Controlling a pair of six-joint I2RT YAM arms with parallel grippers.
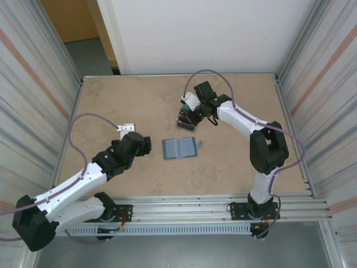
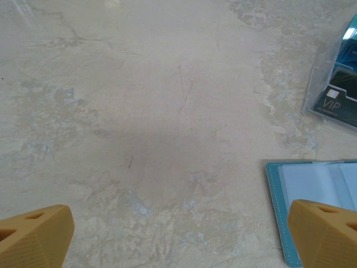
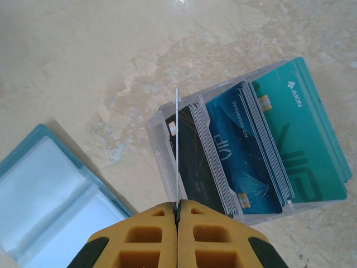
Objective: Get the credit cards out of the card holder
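Pinches edge-on credit card (image 3: 176, 145) in clenched right tool (image 3: 177, 207) over clear card tray (image 3: 158, 134); hangs left tool (image 2: 178, 229) released beside open card holder (image 2: 312, 178).

Overhead; close wrist views, card holder (image 1: 179, 148) shared

A clear plastic tray (image 3: 159, 139) sits on the marbled table (image 1: 122, 100).

I count two arms, a left arm (image 1: 78, 184) and a right arm (image 1: 268, 148), over one counter (image 1: 111, 100). One card holder (image 1: 179, 148). One clear tray (image 3: 159, 120) with a teal card (image 3: 301, 145), a blue card (image 3: 240, 151) and black cards (image 3: 195, 162), packed too tightly to count fully. One single card (image 3: 177, 151) edge-on.
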